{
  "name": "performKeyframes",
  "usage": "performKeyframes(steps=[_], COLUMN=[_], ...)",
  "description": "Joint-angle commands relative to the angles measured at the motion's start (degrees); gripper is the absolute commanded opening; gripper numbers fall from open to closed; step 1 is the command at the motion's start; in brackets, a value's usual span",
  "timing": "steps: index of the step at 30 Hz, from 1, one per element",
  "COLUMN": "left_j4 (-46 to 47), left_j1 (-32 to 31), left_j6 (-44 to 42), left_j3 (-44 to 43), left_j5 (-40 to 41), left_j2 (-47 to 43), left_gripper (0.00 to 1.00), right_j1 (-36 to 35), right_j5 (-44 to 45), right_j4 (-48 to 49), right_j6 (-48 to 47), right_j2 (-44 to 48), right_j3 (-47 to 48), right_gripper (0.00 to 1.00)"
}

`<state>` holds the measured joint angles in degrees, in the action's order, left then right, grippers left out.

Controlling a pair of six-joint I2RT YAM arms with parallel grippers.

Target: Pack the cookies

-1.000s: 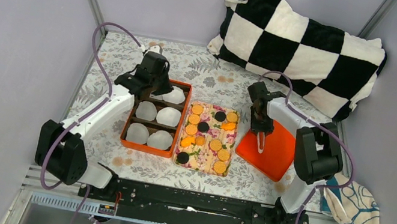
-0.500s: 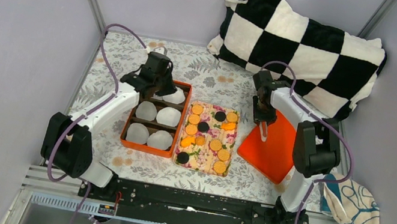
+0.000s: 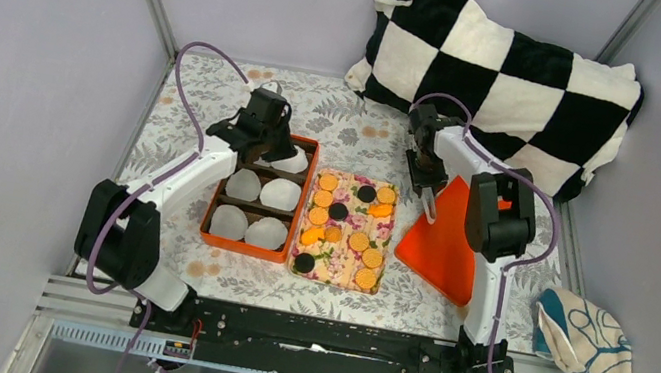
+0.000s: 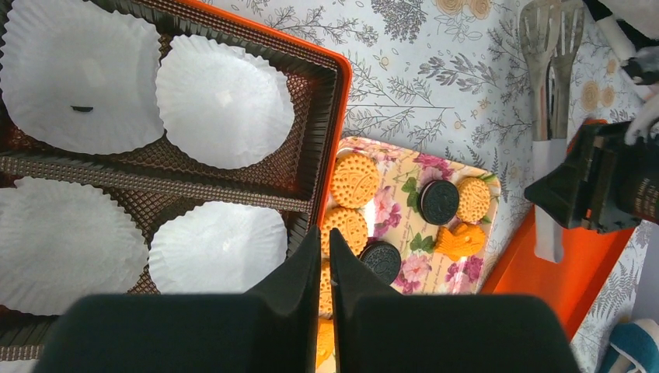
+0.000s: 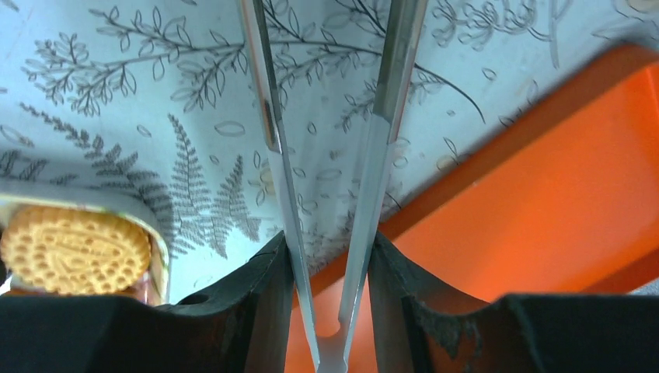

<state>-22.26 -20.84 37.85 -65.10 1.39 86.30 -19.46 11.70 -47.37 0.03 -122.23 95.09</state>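
The cookies (image 3: 359, 242), golden-orange and a few black discs, lie on the floral tray (image 3: 331, 281). They also show in the left wrist view (image 4: 355, 179), and one shows in the right wrist view (image 5: 74, 249). My left gripper (image 3: 268, 144) is shut and empty, held above the far right part of the orange box (image 3: 240, 248); its jaws (image 4: 325, 237) are pressed together. My right gripper (image 3: 428, 188) is shut on white-and-metal tongs (image 3: 430, 206), just beyond the tray's far right corner. The tongs' two arms (image 5: 272, 116) run out between its fingers.
The orange box holds white paper cups (image 4: 225, 101) in brown dividers. An orange lid (image 3: 443, 246) right of the tray lies flat on the table. A checkered pillow (image 3: 508, 69) lies at the back right. A patterned cloth (image 3: 585, 336) lies near right.
My right gripper has moved back and left with the tongs, off the orange lid. The lid's outline looks about the same. My left gripper has shifted slightly to the right.
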Motion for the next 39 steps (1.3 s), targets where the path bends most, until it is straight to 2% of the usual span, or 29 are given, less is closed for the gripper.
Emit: performKeyframes(steps=[1, 4, 5, 8, 10, 12, 14, 16, 21, 29, 31, 36, 39], left_j4=[2.72, 2.77, 2.83, 2.87, 2.94, 2.88, 2.86, 2.84, 2.89, 3.32, 3.59, 4.09, 4.09], left_j1=[0.36, 0.36, 0.36, 0.36, 0.36, 0.36, 0.37, 0.36, 0.36, 0.36, 0.36, 0.36, 0.36], left_j6=[0.05, -0.05, -0.04, 0.07, 0.15, 0.12, 0.05, 0.11, 0.18, 0.54, 0.67, 1.07, 1.09], left_j3=[-0.56, -0.2, -0.22, -0.2, -0.12, -0.03, 0.05, 0.23, 0.33, 1.14, 1.15, 1.14, 1.03], left_j5=[-0.19, 0.32, 0.26, -0.18, -0.4, -0.63, -0.64, -0.36, -0.84, -1.12, -1.12, -3.14, -3.4], left_j2=[-0.2, -0.38, -0.32, 0.23, 0.48, 0.51, 0.3, 0.06, 0.55, 1.02, 1.14, 1.58, 1.46], left_gripper=[0.11, 0.11, 0.11, 0.1, 0.1, 0.1, 0.09, 0.09, 0.09, 0.09, 0.09, 0.09, 0.08], right_j1=[-0.04, -0.02, -0.04, 0.0, -0.04, -0.04, -0.05, -0.02, 0.2, 0.22, 0.23, 0.25, 0.22], right_j5=[-1.08, 0.62, 1.55, 3.08, 2.21, 1.76, 1.92, 1.9, -0.74, -3.07, -4.51, -6.43, -6.26], right_j4=[-5.25, -3.75, -3.48, -2.56, -2.47, -2.53, -2.2, -1.44, -1.53, -0.87, -0.69, -0.73, -0.76], right_j6=[-1.11, -0.39, -0.38, -0.38, -0.38, 1.21, 1.39, 1.29, 1.55, 3.04, 3.63, 4.34, 4.61], right_j2=[-2.75, -1.2, -0.77, -0.29, -0.72, -1.49, -2.0, -2.65, -6.51, -9.25, -8.97, -8.61, -8.24], right_j3=[4.13, 2.41, 2.14, 1.98, 2.71, 3.94, 4.85, 5.15, 6.77, 4.26, 3.13, 1.79, 1.77], right_gripper=[0.07, 0.11, 0.25, 0.51, 0.58, 0.59, 0.7, 0.74, 0.75, 0.72, 0.68, 0.49, 0.42])
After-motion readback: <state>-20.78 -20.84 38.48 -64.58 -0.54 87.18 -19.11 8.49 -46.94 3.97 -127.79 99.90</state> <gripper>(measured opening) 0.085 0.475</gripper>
